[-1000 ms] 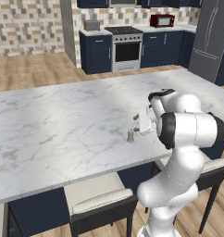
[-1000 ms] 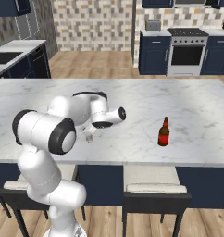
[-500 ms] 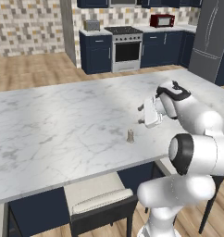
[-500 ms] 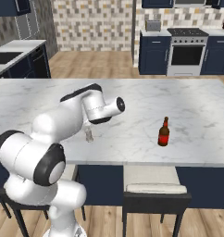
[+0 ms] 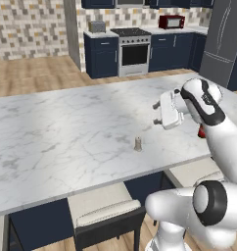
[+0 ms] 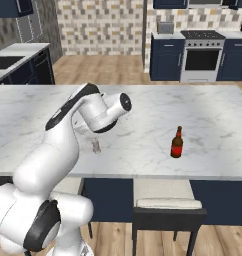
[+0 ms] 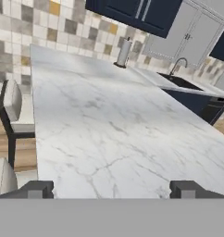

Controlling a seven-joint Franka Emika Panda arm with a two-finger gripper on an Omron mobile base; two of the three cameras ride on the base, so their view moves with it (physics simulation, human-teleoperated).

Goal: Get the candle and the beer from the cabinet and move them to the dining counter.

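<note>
The candle (image 5: 138, 143), a tiny pale stub, stands upright on the white marble dining counter (image 5: 61, 132) near its front edge; it also shows as the candle (image 6: 96, 146). The beer (image 6: 177, 143), a brown bottle with a red label, stands upright on the dining counter (image 6: 213, 120) to the candle's right. In the left base view the forearm hides all but a red bit of the beer (image 5: 201, 131). My gripper (image 5: 156, 114) hangs open above the slab, up and to the right of the candle, touching nothing. Its fingertips (image 7: 37, 189) are wide apart over bare marble. A navy cabinet (image 7: 137, 11) is far off.
Cushioned stools (image 5: 103, 211) stand under the counter's front edge. A sink with a faucet (image 7: 178, 69) and a paper towel roll (image 7: 124, 53) lie beyond the slab's far end. A stove (image 5: 134, 51) and a red microwave (image 5: 171, 21) stand by the back wall.
The arm has swung up and to the right, lifting the open gripper away from the candle. The candle stays standing where it was; the beer has not moved.
</note>
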